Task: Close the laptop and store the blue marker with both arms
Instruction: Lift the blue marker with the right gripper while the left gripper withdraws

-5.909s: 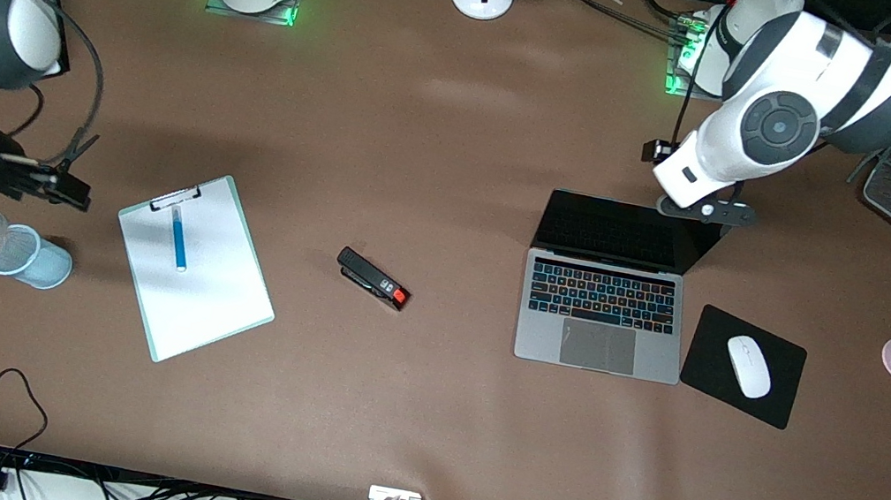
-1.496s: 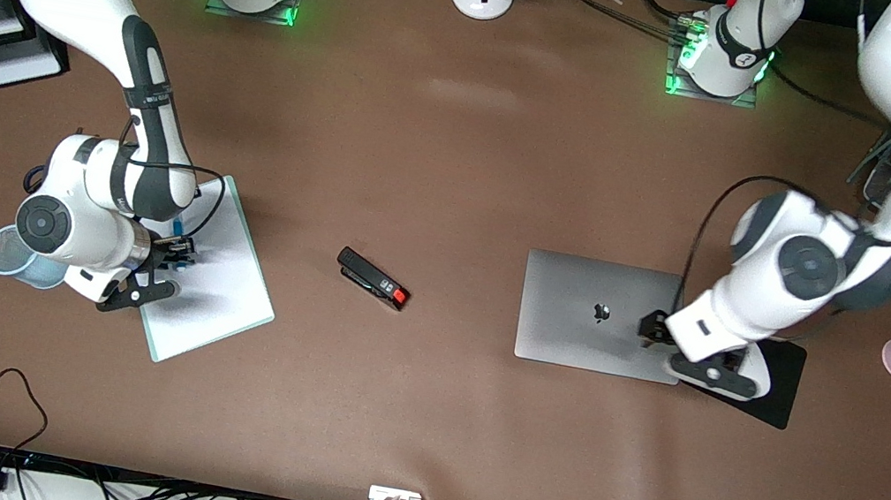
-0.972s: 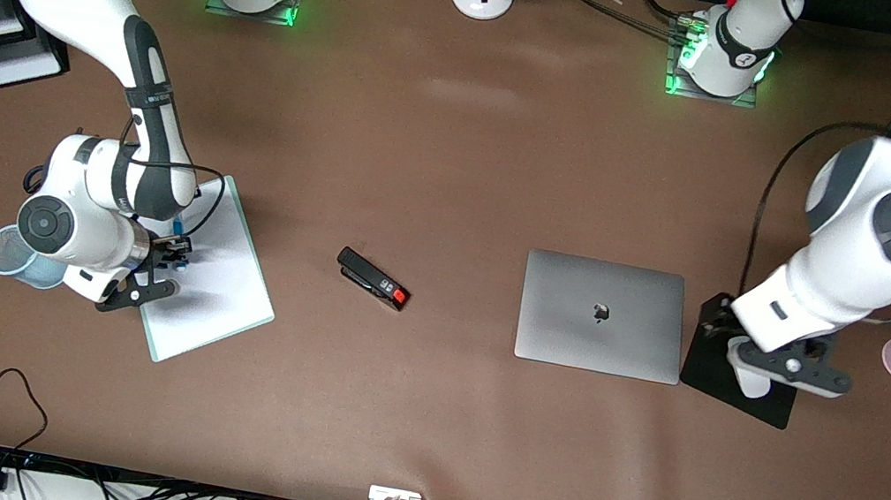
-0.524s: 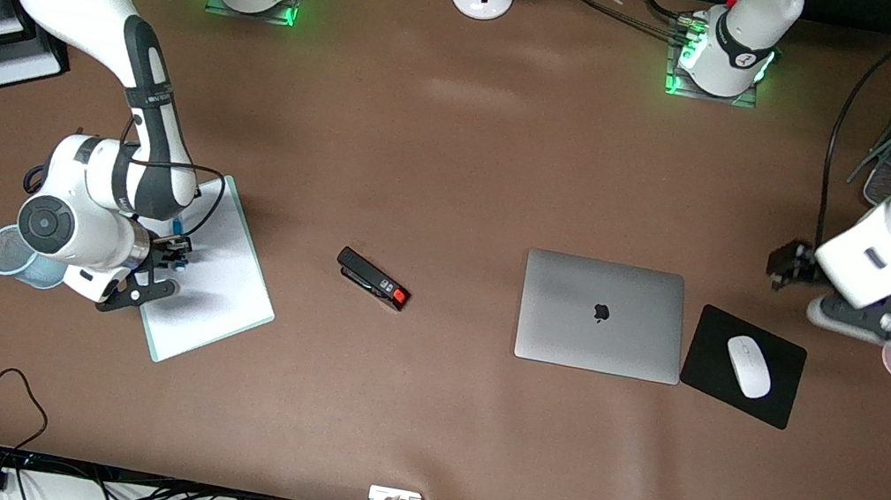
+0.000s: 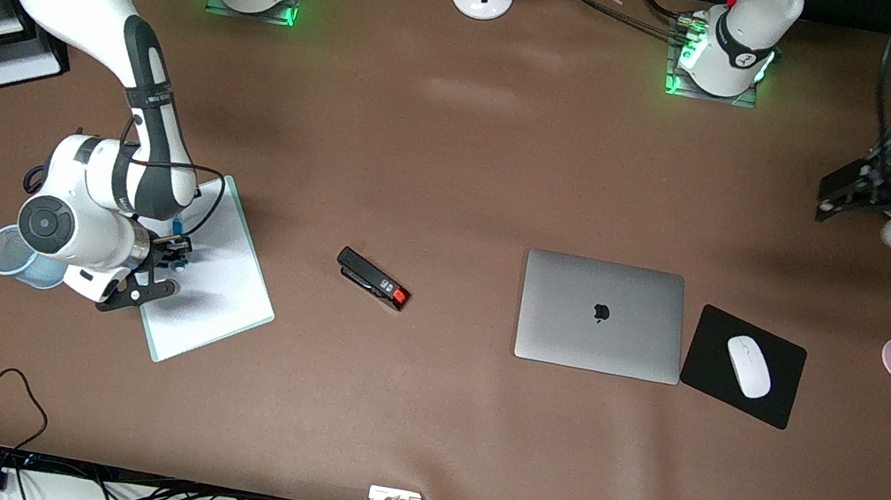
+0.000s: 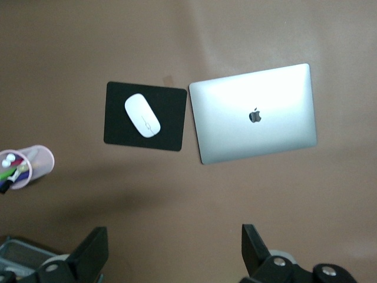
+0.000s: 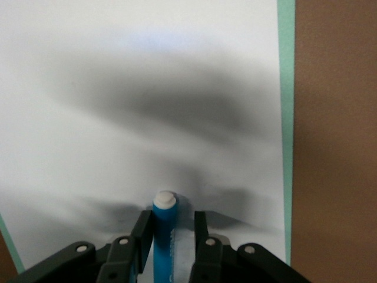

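While laptop (image 5: 603,316) lies shut, my right gripper (image 7: 168,236) is closing around marker (image 7: 164,233) near pale end: light, stiff, slick; left gripper (image 6: 171,259) spread, empty.

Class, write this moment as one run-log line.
laptop: closed | blue marker: on clipboard, between right gripper fingers | left gripper: open, raised near wire tray
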Robot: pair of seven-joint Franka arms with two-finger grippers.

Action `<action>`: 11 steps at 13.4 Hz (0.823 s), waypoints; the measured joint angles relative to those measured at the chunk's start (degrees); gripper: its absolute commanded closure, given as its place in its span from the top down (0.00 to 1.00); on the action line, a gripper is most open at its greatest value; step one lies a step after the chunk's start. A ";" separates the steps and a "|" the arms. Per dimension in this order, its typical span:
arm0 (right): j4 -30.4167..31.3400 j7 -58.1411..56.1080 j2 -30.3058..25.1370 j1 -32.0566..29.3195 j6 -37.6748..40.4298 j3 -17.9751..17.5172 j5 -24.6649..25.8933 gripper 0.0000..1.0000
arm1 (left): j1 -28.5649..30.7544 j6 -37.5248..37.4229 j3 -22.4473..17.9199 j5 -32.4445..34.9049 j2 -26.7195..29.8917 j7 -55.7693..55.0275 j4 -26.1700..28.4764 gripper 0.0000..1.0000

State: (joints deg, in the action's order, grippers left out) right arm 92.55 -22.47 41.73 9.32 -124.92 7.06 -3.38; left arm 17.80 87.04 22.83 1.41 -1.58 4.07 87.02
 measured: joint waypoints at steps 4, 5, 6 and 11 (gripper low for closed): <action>0.01 0.01 0.00 -0.02 0.01 0.00 0.00 0.25 | 0.31 -2.35 0.06 -0.24 2.20 0.00 0.05 1.00; 0.01 0.03 0.00 -0.02 0.01 0.00 0.00 0.22 | 0.31 -2.48 0.06 -0.24 2.27 0.00 0.05 1.00; 0.01 0.03 0.00 -0.02 0.02 0.00 0.00 0.20 | 0.31 -2.77 0.04 -0.24 2.27 0.00 0.06 1.00; 0.04 0.06 -0.01 -0.03 0.04 0.01 0.00 0.09 | 0.31 -3.26 0.00 -0.24 2.52 0.00 0.05 1.00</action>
State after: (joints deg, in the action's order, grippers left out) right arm 92.58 -22.41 41.72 9.29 -124.88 7.07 -3.39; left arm 18.11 83.78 22.83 1.17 0.94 4.06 87.08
